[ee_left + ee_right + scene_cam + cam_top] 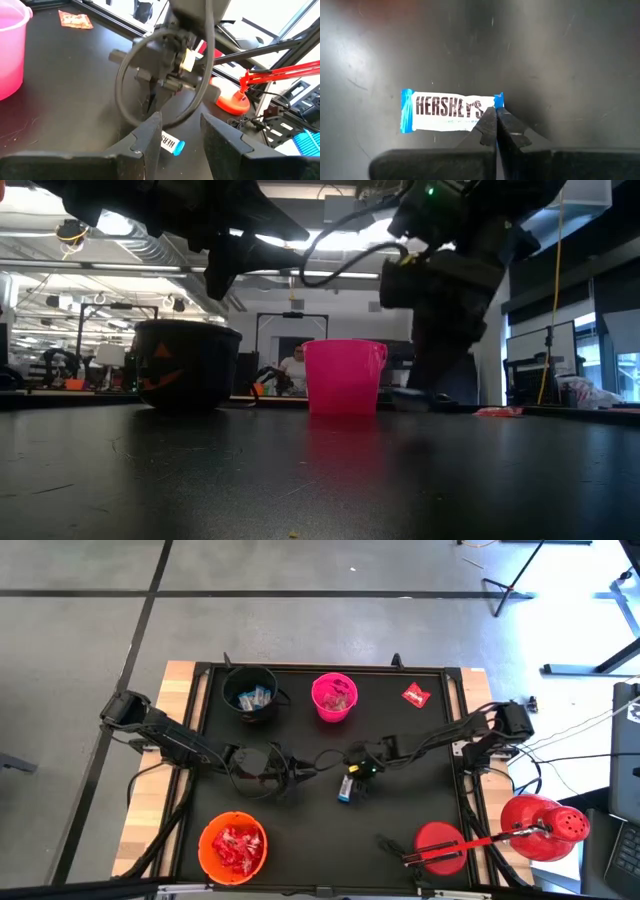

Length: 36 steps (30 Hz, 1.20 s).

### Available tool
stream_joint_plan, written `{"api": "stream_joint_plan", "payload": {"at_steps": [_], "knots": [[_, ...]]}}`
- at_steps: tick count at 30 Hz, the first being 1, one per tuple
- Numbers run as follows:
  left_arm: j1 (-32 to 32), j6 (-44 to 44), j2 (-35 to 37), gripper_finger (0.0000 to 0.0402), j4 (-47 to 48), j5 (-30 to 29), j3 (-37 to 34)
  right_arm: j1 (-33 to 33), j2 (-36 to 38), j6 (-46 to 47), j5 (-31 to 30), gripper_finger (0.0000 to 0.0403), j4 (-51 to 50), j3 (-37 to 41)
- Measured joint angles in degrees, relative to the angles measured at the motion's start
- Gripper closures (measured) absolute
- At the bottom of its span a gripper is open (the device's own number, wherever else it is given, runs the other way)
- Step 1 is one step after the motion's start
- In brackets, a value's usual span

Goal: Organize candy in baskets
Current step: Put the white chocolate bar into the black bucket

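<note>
A blue-and-white candy bar (449,112) lies at the middle of the black table (300,840). My right gripper (493,114) is shut at its blue end, slanting down over it. My left gripper (180,122) hovers open just to the left of the bar (172,145), holding nothing. Of the baskets, the black one (250,693) stands at the far edge with blue-and-white bars inside. The pink one (334,696) stands beside it, and the orange one (232,847) with red packets stands at the near left. A loose red candy packet (416,695) lies at the far right. My right gripper meets the bar at one blue end (499,100), where the two fingertips come together from above, slanting down. The bar stretches away sideways from the fingers, about level. I cannot tell whether it is clear of the table.
A large red domed object (545,828) and a red disc (440,845) with a red rod sit at the near right corner. Cables run across the table's middle between the arms. Bare black surface lies between the orange basket and the red disc.
</note>
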<state>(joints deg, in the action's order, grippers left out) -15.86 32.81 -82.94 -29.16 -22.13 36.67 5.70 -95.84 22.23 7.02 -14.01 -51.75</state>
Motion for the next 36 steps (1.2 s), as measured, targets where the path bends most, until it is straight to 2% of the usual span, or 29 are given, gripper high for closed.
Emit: {"api": "stream_joint_plan", "payload": {"at_steps": [14, 21, 27, 30, 36], "knots": [[0.02, 1.13, -1.50, 0.0272, -0.67, 0.10, 0.00, 3.72, 5.58, -0.37, -8.50, 0.0403, 0.93, -1.28], [1.01, 7.54, -6.66, 0.0272, -2.75, 2.48, -0.02, 7.72, 5.60, -5.78, -20.32, 0.0403, -1.26, -8.29], [2.61, 8.86, -10.44, 0.0272, -10.25, 6.93, -0.02, 10.44, 5.63, -9.44, -29.53, 0.0403, -4.61, -13.32], [3.25, 8.80, -11.62, 0.0272, -14.39, 8.80, -0.02, 10.63, 5.63, -10.26, -30.42, 0.0403, -5.22, -13.94], [3.76, 8.70, -11.63, 0.0272, -15.68, 10.72, -0.04, 10.57, 5.29, -10.26, -30.98, 0.0403, -6.89, -13.97]]}}
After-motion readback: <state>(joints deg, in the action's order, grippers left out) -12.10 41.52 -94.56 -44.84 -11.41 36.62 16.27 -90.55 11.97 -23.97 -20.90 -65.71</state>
